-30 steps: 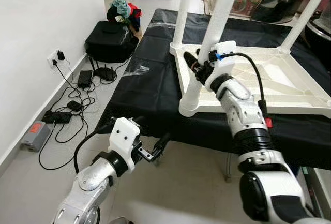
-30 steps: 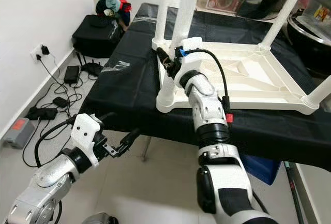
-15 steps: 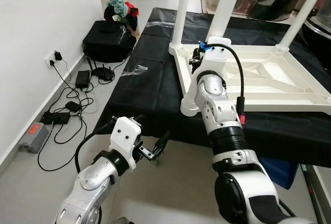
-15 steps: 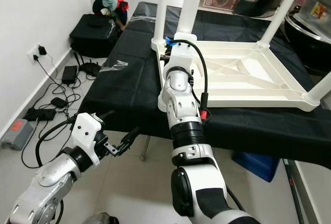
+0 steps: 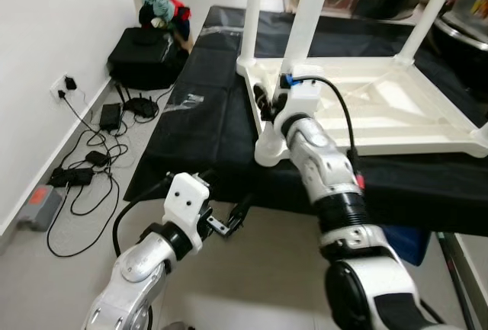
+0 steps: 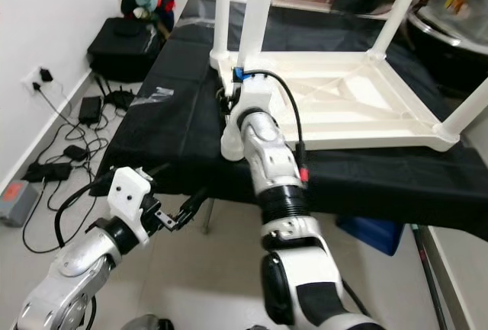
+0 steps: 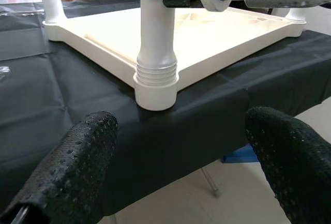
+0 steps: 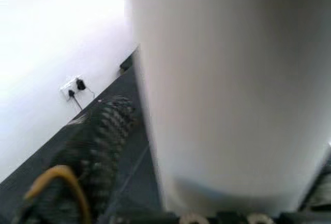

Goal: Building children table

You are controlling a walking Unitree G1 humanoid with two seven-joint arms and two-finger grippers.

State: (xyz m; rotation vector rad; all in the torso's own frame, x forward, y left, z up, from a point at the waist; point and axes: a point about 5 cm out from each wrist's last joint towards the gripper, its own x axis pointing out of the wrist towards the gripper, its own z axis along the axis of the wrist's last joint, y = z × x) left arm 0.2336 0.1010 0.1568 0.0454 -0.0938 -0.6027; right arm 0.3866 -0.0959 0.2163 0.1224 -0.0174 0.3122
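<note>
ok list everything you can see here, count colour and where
table top: 1, white, upside down on the black cloth
table legs: 4 in place, white, one at each corner, pointing up
cloth: 1, black, covering the work table
bag: 1, black, floor by the wall
toys: small pile, teal and red, behind the bag
cables and chargers: several, black, floor under the wall socket
left pincer: black, open, low before the cloth edge
right pincer: black, open around the nearest table leg

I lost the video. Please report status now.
Right gripper open around near table leg above its threaded socket. Left gripper open, idle in front of table edge. Nothing in the way.
</note>
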